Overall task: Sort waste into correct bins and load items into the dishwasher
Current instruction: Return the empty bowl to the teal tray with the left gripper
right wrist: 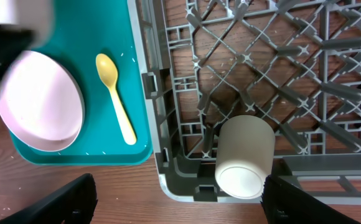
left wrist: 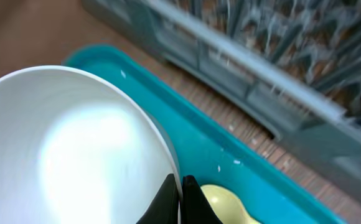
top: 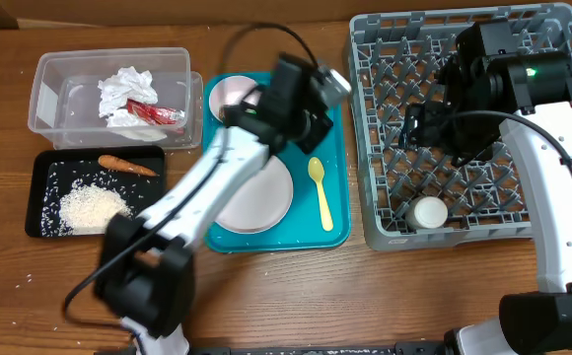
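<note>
There was one each of tub (top: 69, 99), black tray (top: 148, 202), teal tray (top: 337, 148), rack (top: 385, 118), plate (top: 266, 197), cup (top: 429, 212), spoon (top: 321, 192) and carrot piece (top: 128, 165), and two bowls.

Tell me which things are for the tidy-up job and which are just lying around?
For the job: napkins, red wrapper, carrot, rice, clear tub, black tray, plate, bowls, yellow spoon, cup, dish rack.

Just lying about: teal tray, wooden table.
</note>
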